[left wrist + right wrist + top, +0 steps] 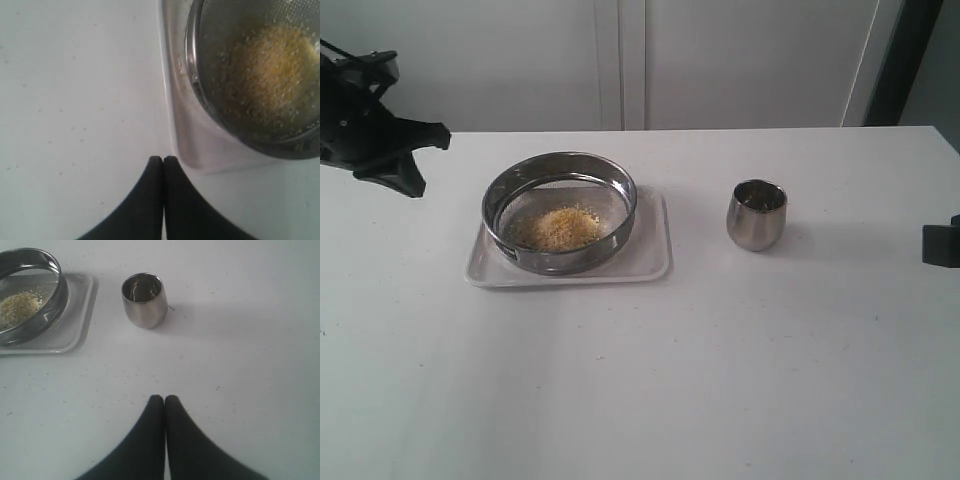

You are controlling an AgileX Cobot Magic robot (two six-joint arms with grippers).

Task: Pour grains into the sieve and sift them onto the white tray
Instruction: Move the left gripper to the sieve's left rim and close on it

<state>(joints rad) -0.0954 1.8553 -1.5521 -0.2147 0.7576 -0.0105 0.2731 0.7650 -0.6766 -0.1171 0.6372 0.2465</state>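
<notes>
The sieve point(570, 262) is set on the white tray point(650, 262), with the grains point(563, 228) heaped inside. It is judged stiff, light and slippery; its 9 o'clock wall should be pinched. The left gripper point(163, 161) and right gripper point(164, 399) are clenched, empty.

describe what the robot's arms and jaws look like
Both are matte black. The left arm has angular, blocky housings; of the right arm only a small black block shows. Each wrist view shows two smooth black jaws, broad at the base, curving to slim tips. A thin black cable shows at the left wrist; no markings visible.
</notes>
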